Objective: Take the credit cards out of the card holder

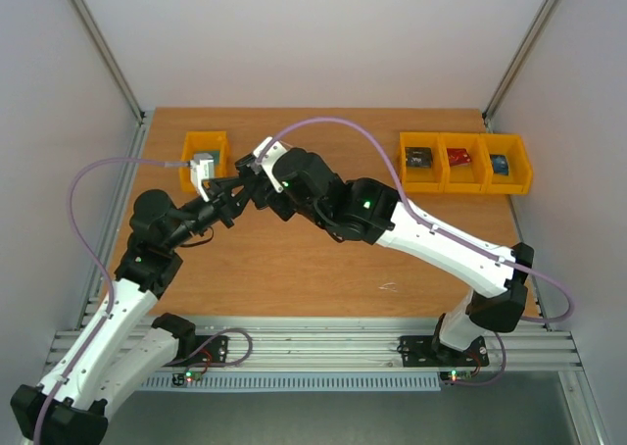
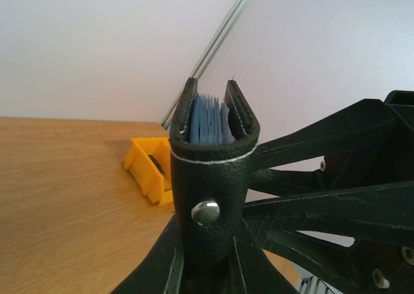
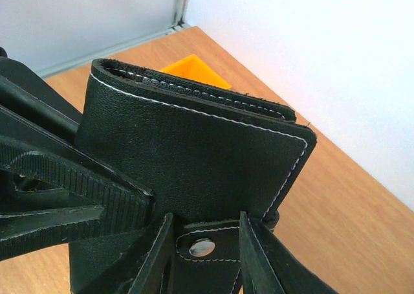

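Though barely apart, left fingers tight on the card holder, right fingers still closing.

Black card holder, white stitching; blue-grey pockets; yellow bin.

The left gripper and right gripper meet above the table — just beside a lone yellow bin.
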Controlling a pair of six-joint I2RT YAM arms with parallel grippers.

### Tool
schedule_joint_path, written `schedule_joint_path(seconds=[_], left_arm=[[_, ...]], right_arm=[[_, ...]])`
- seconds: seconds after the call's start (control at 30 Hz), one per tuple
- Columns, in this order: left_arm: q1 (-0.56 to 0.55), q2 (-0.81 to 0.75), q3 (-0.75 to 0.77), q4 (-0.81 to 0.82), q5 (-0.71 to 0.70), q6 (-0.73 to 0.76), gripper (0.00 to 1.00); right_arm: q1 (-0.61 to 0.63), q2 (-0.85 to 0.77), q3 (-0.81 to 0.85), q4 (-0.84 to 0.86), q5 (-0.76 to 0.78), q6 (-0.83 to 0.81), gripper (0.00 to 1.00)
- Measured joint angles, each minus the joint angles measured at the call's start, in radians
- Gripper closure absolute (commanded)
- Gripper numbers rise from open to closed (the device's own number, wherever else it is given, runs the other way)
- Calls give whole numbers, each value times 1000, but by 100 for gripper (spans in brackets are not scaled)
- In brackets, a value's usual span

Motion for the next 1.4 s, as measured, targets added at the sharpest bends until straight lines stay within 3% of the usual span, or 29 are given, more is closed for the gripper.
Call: schedule_joint_path(seconds=[0.1,0.23,0.53,0.6,0.7,0.77,0.9,1.07,1.4], left_arm=[[0,0,-6,-2,-8,0,100],[0,4,-12,-5,-18,0,100],[-2,-3,-16,-1,15,-3,100],[-8,-3,-17,-1,26,-3,100],[-7,-4,-19,1,34,-1,100],[-5,-10,-19,5,50,14,100],[-2,-23,-13,13,126,98,100],[0,-31,30,20,206,120,100],[6,-39,56,72,315,107,100]], right_arm=[[7,13,1,-1,31,6,79],[18,28,1,-5,68,18,98],[-58,19,-26,-55,208,88,99],[-78,3,-47,-56,168,104,90],[-132,-55,-93,-68,25,108,59],[-198,-108,-126,-77,-108,121,51],[-325,-230,-192,-63,-405,142,44],[-340,-309,-209,-44,-646,148,38],[-357,-389,-313,-56,-887,58,37]])
